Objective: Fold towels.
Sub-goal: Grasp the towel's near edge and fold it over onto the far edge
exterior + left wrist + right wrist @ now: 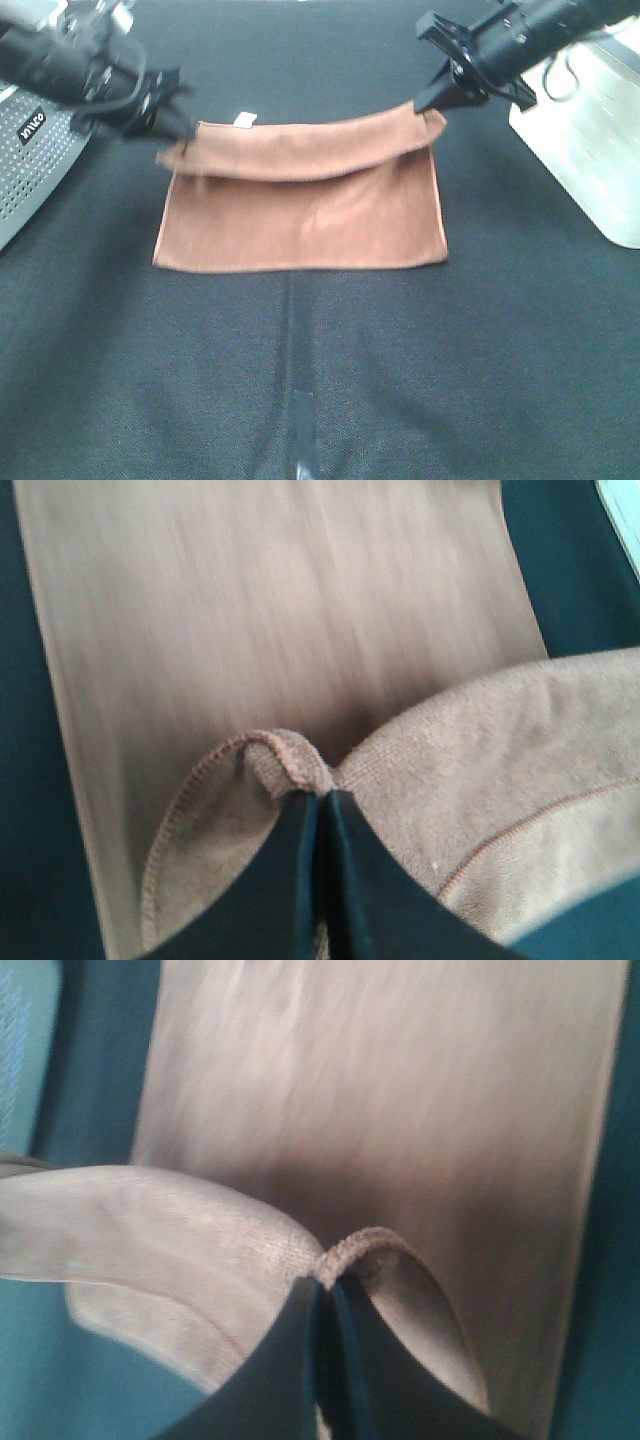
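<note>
The reddish-brown towel point(300, 215) lies on the black table, its far edge lifted and curled toward the front into a sagging flap. A small white tag point(244, 121) shows at its far left corner. My left gripper point(178, 135) is shut on the flap's left corner, and the pinched hem shows in the left wrist view point(290, 760). My right gripper point(432, 105) is shut on the flap's right corner, and the pinched hem shows in the right wrist view point(350, 1250). Both hold the edge a little above the flat part of the towel.
A grey perforated basket point(35, 170) stands at the left edge of the table. A white bin point(595, 130) stands at the right edge. A shiny strip point(300, 400) runs along the black table point(480, 350) in front of the towel.
</note>
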